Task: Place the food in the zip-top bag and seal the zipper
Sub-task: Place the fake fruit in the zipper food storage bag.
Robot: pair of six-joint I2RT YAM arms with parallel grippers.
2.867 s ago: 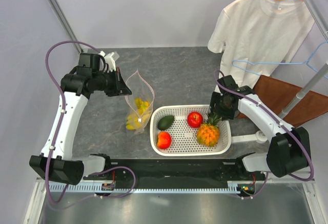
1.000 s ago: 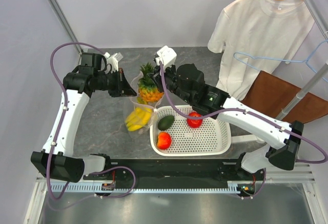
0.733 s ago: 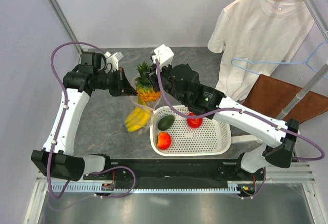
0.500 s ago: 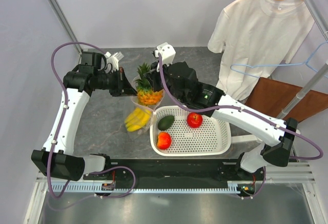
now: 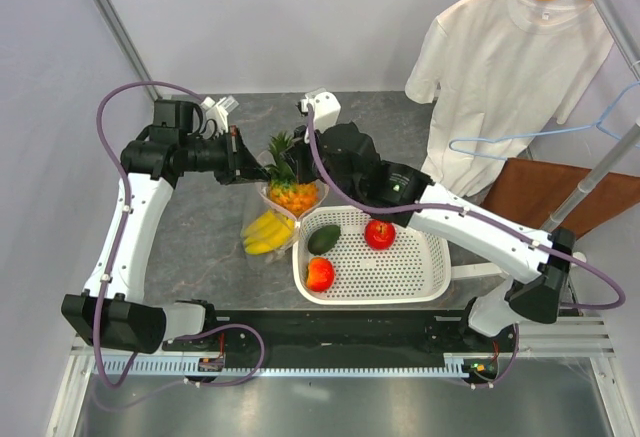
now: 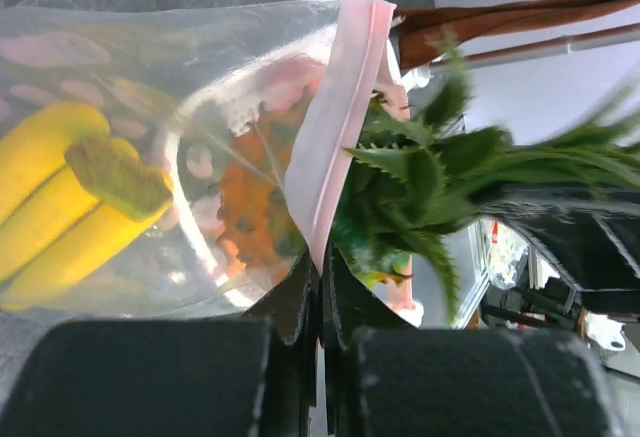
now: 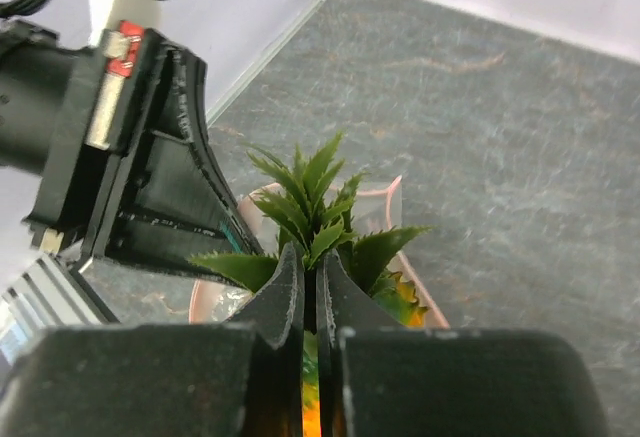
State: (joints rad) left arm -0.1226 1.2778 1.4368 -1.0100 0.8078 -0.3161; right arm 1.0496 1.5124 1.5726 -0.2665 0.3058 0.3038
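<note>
My left arm rises from its base, bends at the elbow and reaches sideways. The left pincer [image 6: 322, 292] is clamped together on the pink zipper [image 6: 345, 127] edge of the zip-top bag [image 6: 150, 47], holding its mouth up off the counter [image 5: 200, 247].

My right arm stretches diagonally over the white basket [image 5: 440, 262], with the wrist turned downward. The right pincer [image 7: 310, 292] is closed tight on the green crown of the pineapple [image 5: 293, 196]. The pineapple hangs directly under that pincer, just beside the left pincer. Its orange body is inside the bag's mouth and its crown is above the rim.

The banana bunch [image 5: 265, 232] lies lower in the bag, below both pincers. The apple [image 5: 379, 234], avocado [image 5: 323, 239] and red-orange fruit [image 5: 320, 273] sit in the basket, nearer me than the right pincer.
</note>
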